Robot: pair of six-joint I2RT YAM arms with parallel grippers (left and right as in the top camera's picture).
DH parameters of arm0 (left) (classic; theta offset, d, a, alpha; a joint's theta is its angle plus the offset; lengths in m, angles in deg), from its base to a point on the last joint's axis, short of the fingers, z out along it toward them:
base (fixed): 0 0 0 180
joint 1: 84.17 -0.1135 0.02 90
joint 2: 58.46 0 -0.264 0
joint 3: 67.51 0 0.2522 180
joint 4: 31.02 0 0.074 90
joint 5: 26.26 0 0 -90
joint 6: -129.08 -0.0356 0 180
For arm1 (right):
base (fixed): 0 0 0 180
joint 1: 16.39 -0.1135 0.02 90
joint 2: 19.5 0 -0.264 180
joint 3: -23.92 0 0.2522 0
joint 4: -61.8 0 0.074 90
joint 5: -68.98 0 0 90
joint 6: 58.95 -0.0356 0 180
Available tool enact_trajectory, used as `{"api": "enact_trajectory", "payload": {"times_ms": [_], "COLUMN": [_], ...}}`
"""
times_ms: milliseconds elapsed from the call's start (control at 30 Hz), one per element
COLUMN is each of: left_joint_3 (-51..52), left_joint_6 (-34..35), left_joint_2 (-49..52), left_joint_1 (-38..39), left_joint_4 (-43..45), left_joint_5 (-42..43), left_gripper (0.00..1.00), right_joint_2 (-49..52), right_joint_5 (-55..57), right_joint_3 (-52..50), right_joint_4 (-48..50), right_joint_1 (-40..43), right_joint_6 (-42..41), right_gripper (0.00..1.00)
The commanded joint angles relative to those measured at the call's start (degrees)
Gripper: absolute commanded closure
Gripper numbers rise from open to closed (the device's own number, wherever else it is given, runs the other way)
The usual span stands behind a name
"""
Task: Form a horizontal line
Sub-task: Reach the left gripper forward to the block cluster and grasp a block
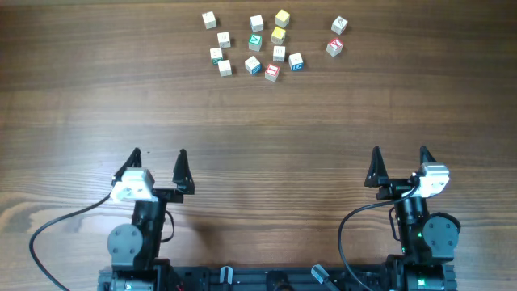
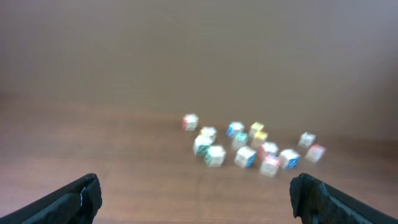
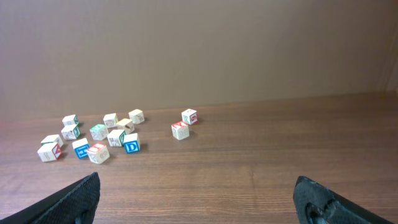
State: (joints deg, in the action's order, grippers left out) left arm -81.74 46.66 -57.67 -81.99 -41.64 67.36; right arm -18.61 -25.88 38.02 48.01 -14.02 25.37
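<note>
While both arms are above the near edge of the table [image 1: 258,137], we see the left gripper [image 1: 159,160] with its fingers spread wide and nothing between them, and the right gripper [image 1: 400,158] standing the same way, apart and empty. The cubes [image 1: 255,42] lie at the far side of the table, well apart from both grippers, and they make a loose scatter, not a horizontal line. Most bunch together left of centre, some close to touching, while a pair [image 1: 339,26] sits off to the right of them. From the right wrist we read a blue D on one cube [image 3: 131,147]. The left wrist view is blurred, so we cannot make out any marks there.
</note>
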Motion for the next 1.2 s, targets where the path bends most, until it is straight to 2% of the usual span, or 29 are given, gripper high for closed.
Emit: {"api": "enact_trajectory", "payload": {"times_ms": [0,233,467,800,933,1167], "left_joint_3": [-1.81,-10.51,-23.43,-51.6,-59.98,-74.66], "left_joint_6": [-0.52,-0.55,-1.16,-1.16,-1.16,-1.18], "left_joint_2": [-0.22,5.46,19.61,45.57,53.13,65.99], "left_joint_1": [-0.07,-0.04,-0.04,-0.04,0.22,6.14], "left_joint_4": [0.52,-5.33,-6.56,-26.93,-31.85,-38.1], "left_joint_5": [8.15,8.15,8.15,8.2,10.1,10.25], "left_gripper": [0.0,0.0,0.0,0.0,0.0,0.0], "right_joint_2": [-0.46,-0.46,-0.46,-0.46,-0.46,-0.46], "right_joint_5": [0.39,0.39,0.39,0.39,0.39,0.39], "right_joint_3": [-0.02,-0.02,-0.02,-0.02,-0.02,-0.02], "right_joint_4": [0.15,0.15,0.15,0.15,0.15,0.15], "right_joint_1": [0.17,0.17,0.17,0.17,0.17,0.17], "right_joint_6": [1.03,1.03,1.01,1.03,1.03,1.01], "right_gripper": [0.0,0.0,0.0,0.0,0.0,0.0]}}
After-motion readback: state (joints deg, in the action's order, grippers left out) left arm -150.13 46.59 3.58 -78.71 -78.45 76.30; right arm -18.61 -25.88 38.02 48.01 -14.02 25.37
